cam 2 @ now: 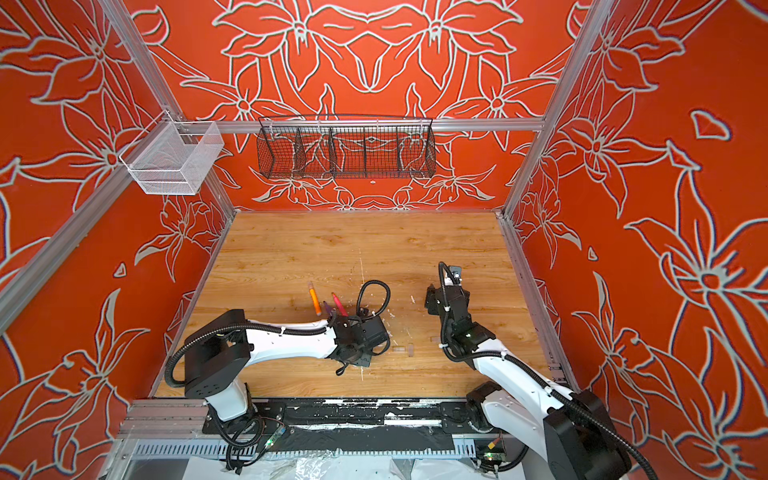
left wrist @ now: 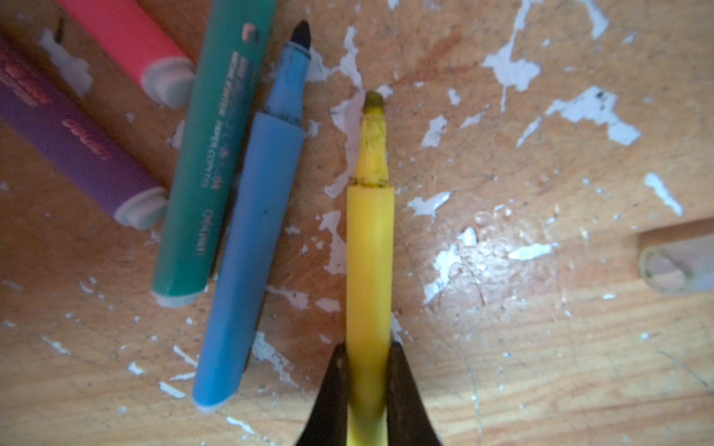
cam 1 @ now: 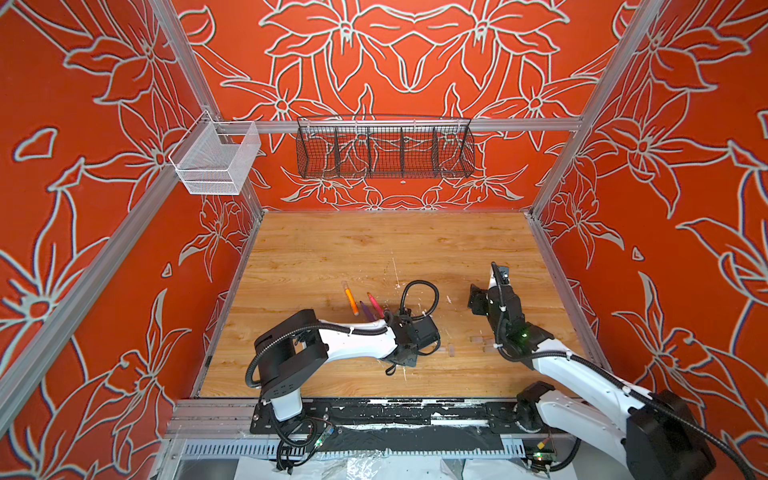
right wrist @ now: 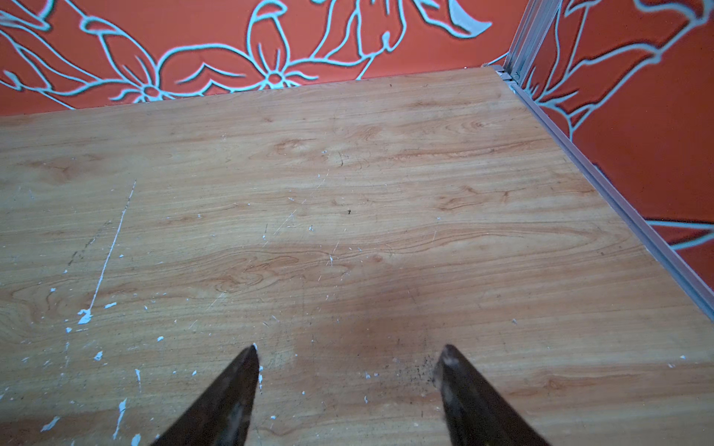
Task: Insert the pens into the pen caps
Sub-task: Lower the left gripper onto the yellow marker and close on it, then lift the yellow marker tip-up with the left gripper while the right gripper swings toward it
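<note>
Jaws of the left gripper clamped tight on the yellow pen, tip pointing away, just beside the blue pen. Right gripper hangs spread wide over bare table, nothing in it. Clear pen caps lie lower centre in a top view, between the arms.

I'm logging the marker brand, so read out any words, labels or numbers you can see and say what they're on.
Green marker: white print along the barrel, too blurred to read.
Purple marker: pink lettering, too blurred to read.
No other text visible.
</note>
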